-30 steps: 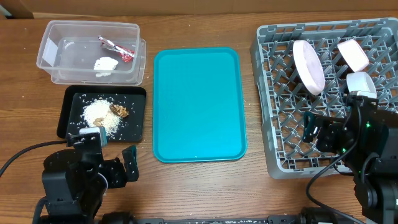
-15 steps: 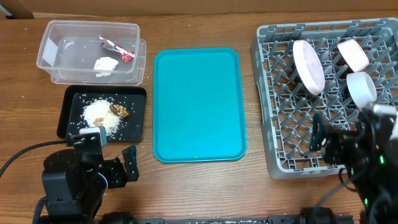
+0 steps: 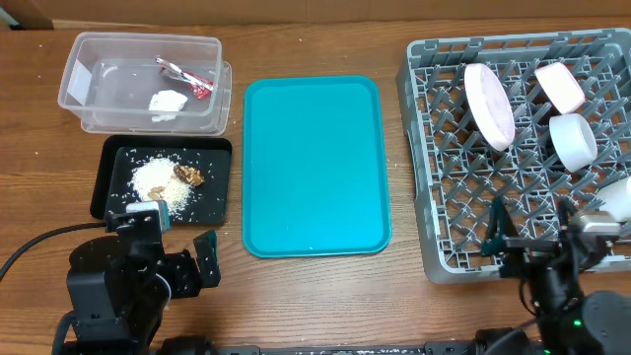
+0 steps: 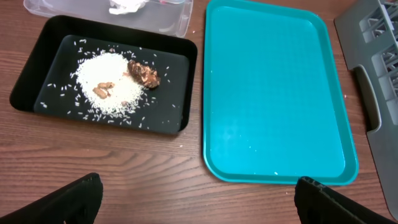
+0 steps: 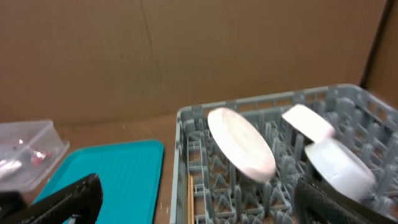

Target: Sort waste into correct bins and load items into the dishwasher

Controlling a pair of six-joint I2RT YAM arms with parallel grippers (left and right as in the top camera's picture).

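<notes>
Both grippers hung empty with jaws wide apart, the left gripper [image 4: 198, 180] off the near-left corner of the teal tray [image 3: 314, 163], the right gripper [image 5: 196, 182] over the near edge of the rack [image 3: 412, 89] to that tray's right. In the rack the plate [image 3: 490, 106] and bowls [image 3: 560, 87] stood on edge between pegs. They looked hard, slick and breakable, best pinched across a rim. Left of the teal tray, the wrapper [image 3: 187, 79] and tissue [image 3: 166, 102] lay in the tub [image 3: 79, 64], light and crushable enough to take anywhere. The rice [image 3: 158, 182] and scrap [image 3: 189, 175] on the black tray [image 3: 110, 168] looked too loose to pinch.
</notes>
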